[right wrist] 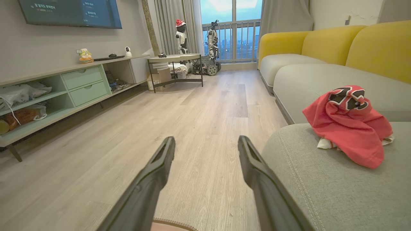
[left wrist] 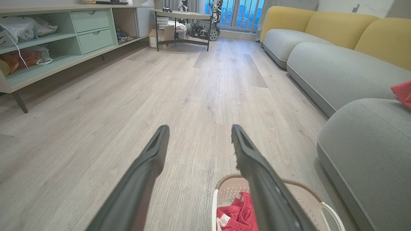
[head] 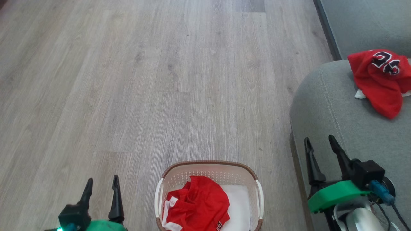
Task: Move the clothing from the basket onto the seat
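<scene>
A cream basket (head: 210, 168) with a brown rim stands on the floor at the bottom centre, holding a crumpled red garment (head: 197, 203) with white trim. The basket (left wrist: 308, 195) and its garment (left wrist: 237, 213) also sit behind the right finger in the left wrist view. Another red garment (head: 380, 80) with black-and-white numbers lies bunched on the grey-green seat (head: 324, 106) at the right, and it (right wrist: 348, 123) rests on the seat (right wrist: 321, 183) in the right wrist view. My left gripper (head: 101, 185) hangs open left of the basket. My right gripper (head: 319, 144) is open over the seat's near corner.
Pale wood floor (head: 160, 80) stretches ahead. A long sofa with yellow backrests (right wrist: 324, 45) runs along the right. A mint shelf unit (right wrist: 64, 89) lines the left wall, and a low table (right wrist: 175, 64) stands at the far end by the window.
</scene>
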`<state>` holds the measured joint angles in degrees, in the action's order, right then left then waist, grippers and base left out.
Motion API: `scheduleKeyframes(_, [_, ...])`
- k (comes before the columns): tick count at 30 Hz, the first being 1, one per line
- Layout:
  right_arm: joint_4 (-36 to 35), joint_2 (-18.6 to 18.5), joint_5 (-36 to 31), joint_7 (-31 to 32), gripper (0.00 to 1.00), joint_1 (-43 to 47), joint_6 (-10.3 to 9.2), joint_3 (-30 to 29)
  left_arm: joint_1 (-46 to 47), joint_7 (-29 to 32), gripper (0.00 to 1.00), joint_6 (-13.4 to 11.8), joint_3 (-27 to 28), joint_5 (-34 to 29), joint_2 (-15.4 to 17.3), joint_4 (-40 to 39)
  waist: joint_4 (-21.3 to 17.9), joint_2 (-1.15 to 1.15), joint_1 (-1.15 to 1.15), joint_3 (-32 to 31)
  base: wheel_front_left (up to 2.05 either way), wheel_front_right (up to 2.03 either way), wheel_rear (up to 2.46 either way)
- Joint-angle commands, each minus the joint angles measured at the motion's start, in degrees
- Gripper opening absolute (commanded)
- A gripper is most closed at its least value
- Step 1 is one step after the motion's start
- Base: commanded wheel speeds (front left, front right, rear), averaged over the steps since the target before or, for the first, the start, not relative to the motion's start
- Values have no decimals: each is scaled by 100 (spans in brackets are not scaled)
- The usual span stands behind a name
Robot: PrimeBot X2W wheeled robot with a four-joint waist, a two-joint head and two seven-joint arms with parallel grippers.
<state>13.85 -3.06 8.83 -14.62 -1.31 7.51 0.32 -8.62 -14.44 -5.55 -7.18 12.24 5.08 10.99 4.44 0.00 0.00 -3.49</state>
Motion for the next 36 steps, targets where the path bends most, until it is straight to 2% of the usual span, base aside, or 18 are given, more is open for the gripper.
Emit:
scheduleKeyframes(1, [-216,17,58,-38,100,-97,-2,161,228,-56,100,20,215,-77,-19,-157,-16,0,0,-4,0,0,0])
scheduleKeyframes(26, [-203,18,134,-38,100,-93,-2,237,252,-56,100,183,376,-249,-136,-93,-63,0,0,22,0,0,0])
scheduleKeyframes(36, [-315,18,76,-38,100,-234,-2,193,417,-56,100,276,262,-333,-167,11,-87,0,0,314,0,0,0])
